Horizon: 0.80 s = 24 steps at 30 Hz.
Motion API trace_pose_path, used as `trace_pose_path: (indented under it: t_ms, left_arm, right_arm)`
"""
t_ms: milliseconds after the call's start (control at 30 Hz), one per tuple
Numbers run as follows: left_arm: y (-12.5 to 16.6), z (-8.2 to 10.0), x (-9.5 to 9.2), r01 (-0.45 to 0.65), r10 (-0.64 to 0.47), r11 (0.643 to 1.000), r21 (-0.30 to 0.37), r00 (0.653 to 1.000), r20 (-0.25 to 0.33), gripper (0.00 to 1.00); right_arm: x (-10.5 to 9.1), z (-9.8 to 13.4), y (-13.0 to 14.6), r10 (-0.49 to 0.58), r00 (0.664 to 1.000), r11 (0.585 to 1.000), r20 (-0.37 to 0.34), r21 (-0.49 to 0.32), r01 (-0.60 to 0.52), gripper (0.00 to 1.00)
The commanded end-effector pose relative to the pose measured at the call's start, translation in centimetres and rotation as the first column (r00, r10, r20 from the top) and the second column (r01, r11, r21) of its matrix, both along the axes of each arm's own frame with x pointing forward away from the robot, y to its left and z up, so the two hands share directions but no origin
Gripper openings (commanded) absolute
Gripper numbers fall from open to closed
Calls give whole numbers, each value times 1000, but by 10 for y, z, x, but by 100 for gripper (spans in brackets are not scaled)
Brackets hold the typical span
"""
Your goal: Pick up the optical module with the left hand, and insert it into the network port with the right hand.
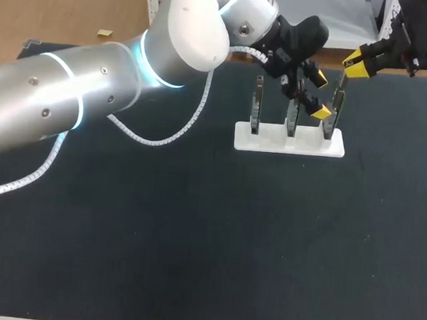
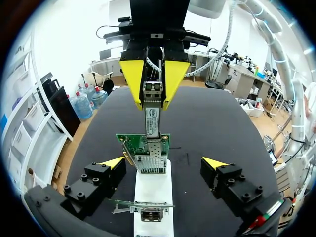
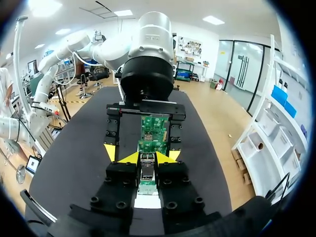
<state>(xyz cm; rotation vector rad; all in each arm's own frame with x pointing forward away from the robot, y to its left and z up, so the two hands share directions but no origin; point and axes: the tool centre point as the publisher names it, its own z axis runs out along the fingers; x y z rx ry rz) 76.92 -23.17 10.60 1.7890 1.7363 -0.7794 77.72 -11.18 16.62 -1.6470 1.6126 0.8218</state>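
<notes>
- Seen from overhead, the right claw [image 1: 356, 64] is partly cut off at the edge.
- The left arm [image 1: 92, 89] hides part of the bench [image 1: 191, 240].
- In the right wrist view, the module [image 3: 146, 170] is mostly buried between the fingers.
- The white stand [image 2: 153, 192] runs off the left wrist view.

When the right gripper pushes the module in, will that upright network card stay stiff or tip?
The network card is a thin board standing on edge, so it likely flexes slightly under the push. Its white stand looks narrow and unfastened, so it may slide or tip. The left gripper is open, fingers apart from the card, so probably no bracing.
</notes>
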Motion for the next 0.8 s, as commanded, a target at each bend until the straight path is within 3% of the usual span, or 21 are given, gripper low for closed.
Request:
trace_pose_path:
  t_ms: [33, 500, 800]
  left_arm:
    - [-1, 1, 2, 1, -1, 1000, 7, 1000, -4, 100]
    - [-1, 1, 2, 1, -1, 1000, 7, 1000, -4, 100]
    - [-1, 1, 2, 1, -1, 1000, 7, 1000, -4, 100]
  right_arm:
    - [1, -2, 2, 3, 1000, 1000, 0, -2, -3, 0]
    - [-3, -6, 1, -3, 1000, 1000, -13, -12, 3, 0]
    - [-6, 6, 2, -7, 1000, 1000, 25, -1, 7, 0]
